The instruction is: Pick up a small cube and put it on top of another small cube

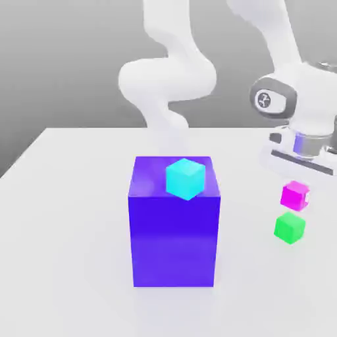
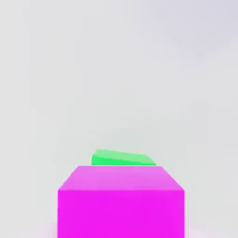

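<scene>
The gripper [image 1: 297, 179] is closed on the small magenta cube [image 1: 295, 195], which hangs directly beneath it, off the counter [image 1: 72, 217]. The green cube [image 1: 289, 227] rests on the counter just below the magenta one, slightly apart.

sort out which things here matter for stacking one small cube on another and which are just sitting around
Part of the job:
magenta cube, under the gripper, above the green one
green cube, on the table, the one to stack on

Just lying about:
big blue block
cyan cube on top of it
</scene>
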